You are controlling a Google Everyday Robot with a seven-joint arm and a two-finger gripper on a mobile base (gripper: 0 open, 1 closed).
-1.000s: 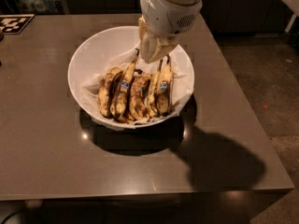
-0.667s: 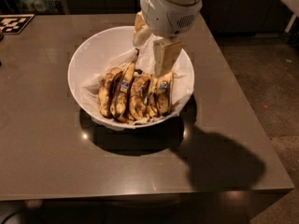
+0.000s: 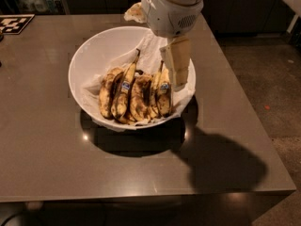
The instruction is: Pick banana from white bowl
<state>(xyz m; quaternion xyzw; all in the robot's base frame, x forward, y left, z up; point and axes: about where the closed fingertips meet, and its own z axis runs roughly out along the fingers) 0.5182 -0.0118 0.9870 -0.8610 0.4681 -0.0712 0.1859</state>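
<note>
**Over the bowl's right half: end effector lined up on the banana**

At the upper right of the frame, the robot's white arm comes down from the top edge. Its cream-coloured end effector (image 3: 178,79) hangs above the right half of the large, deep, glossy white bowl (image 3: 94,46). The bowl sits on the dark grey-brown desk (image 3: 56,164). The end effector is wide open, and nothing appears to be lifted by it.

Just below its tip lies the long, overripe yellow banana (image 3: 164,97) with brown-black blotches and a blue oval sticker. It is rightmost in the row, with its dark stem pointing toward the far rim. It rests on the crumpled white paper lining (image 3: 150,48), pressed side by side against shorter brown bananas (image 3: 139,98). A second stickered banana (image 3: 123,92) lies left of centre, apart from the tool. The right-hand one is probably the target, since the tool is over it.

To do this step well, I would bring the tool straight down at mid-length, near the sticker. It should close across the fruit's narrow width and catch neither the neighbour nor the paper. The fruit looks soft, so a light squeeze should do, as a hard one could split the skin. The bowl wall is close on the right, so the lift should go straight up until the banana clears the rim.
</note>
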